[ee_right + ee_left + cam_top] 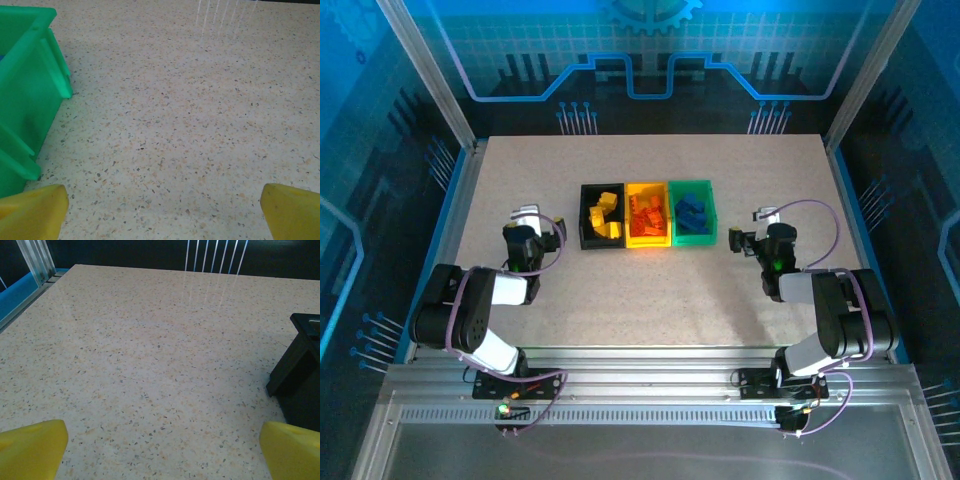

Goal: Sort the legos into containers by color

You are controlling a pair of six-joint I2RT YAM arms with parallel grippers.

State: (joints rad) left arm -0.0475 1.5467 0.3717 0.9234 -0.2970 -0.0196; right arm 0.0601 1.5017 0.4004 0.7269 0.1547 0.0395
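Small multicoloured studded legos (648,218) sit in the black-yellow-green row of plastic bins (648,243). The left gripper (527,218) and right gripper (752,228) flank that row, both released, empty.

Legible text: none | Labels, brands, numbers: none readable on containers (692,238) or speckled table (620,290) | Sign: pale gear emblem (650,10) over circuit-style lines, printed at top of blue back panel (520,40), wordless
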